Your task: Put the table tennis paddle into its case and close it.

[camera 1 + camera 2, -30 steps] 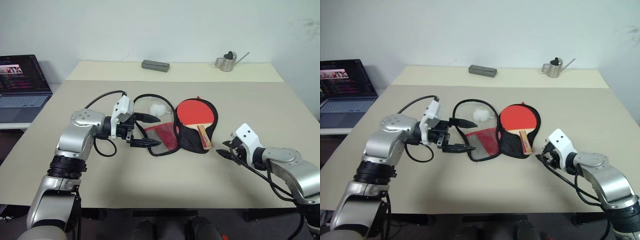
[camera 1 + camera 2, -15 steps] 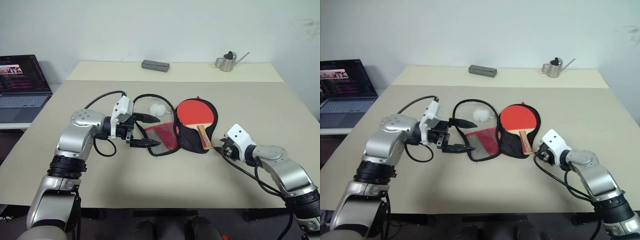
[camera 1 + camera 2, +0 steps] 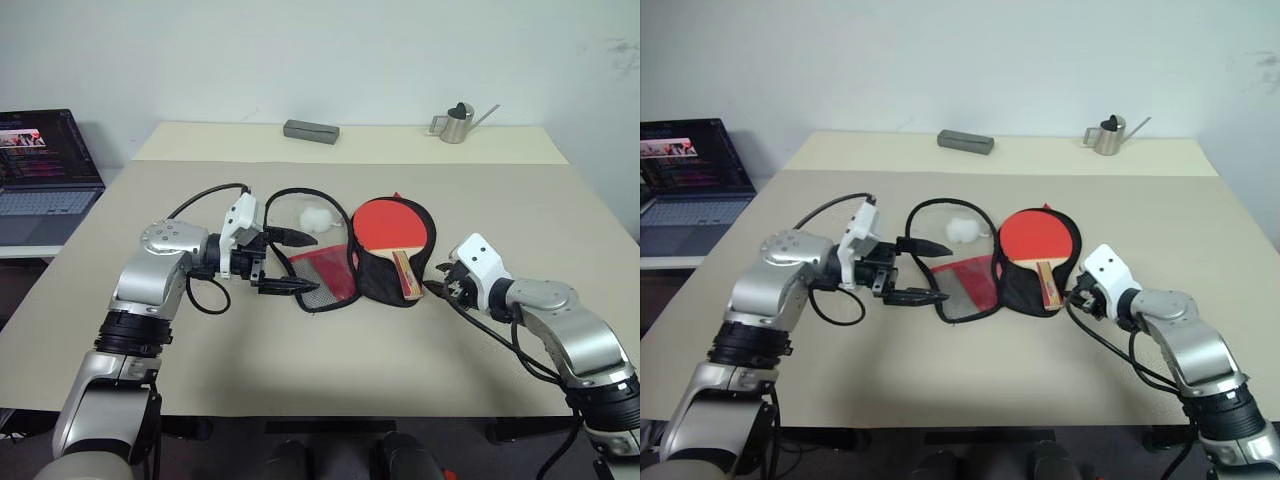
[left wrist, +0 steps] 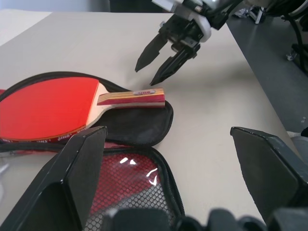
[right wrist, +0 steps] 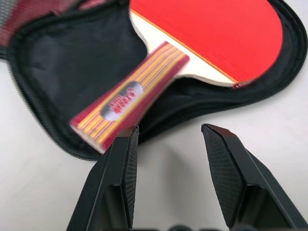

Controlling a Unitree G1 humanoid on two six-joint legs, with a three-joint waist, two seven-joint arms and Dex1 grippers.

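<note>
Right wrist view: my right gripper [image 5: 166, 139] is partly open and empty, its tips just short of the handle end of the paddle [image 3: 393, 226]. The paddle lies on the black half of the open case [image 3: 388, 278], mid-table; the red mesh half is spread to its left. My left gripper [image 3: 291, 262] hangs wide open and empty over that mesh half. To do this well I'd nudge the handle fully inside the zip edge, staying low, before folding the flap over
</note>
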